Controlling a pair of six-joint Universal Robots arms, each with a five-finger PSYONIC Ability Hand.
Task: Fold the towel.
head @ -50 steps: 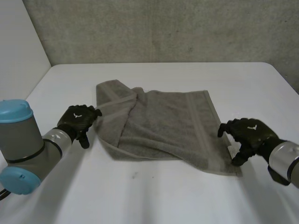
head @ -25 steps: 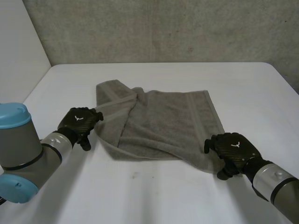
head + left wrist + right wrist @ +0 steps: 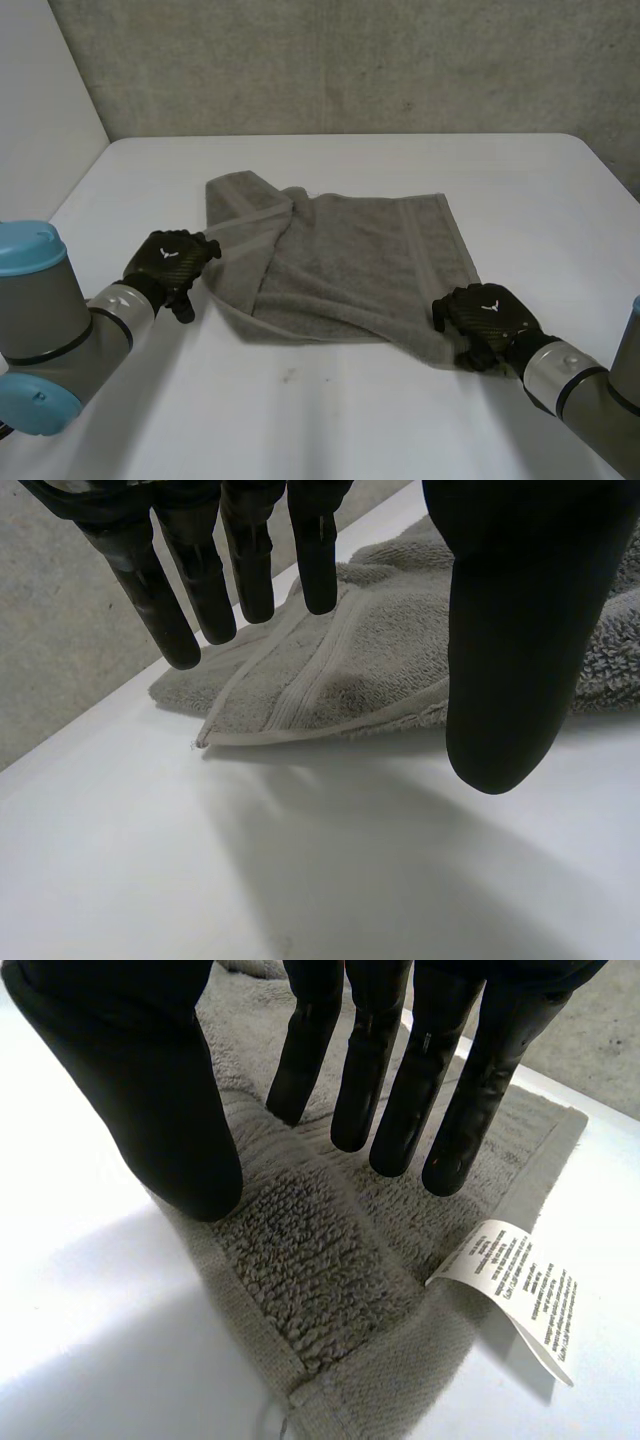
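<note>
**On the white table (image 3: pixel 330 420), a towel (image 3: pixel 350 260) is waiting to be folded**

The grey towel is lying in the middle of the table, with one far corner flopped over. The left hand (image 3: pixel 172 262) is hovering just beside the towel's left edge, fingers straight, holding nothing. The right hand (image 3: pixel 487 318) is hanging over the near right corner, beside the white label (image 3: pixel 520 1285), fingers straight and not pinching. The towel is looking soft, thick and floppy, so pinching its corners is probably the best way to lift it.

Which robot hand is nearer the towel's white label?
Right. The right robot hand is over the towel corner bearing the white label; the left robot hand is at the opposite edge.
</note>
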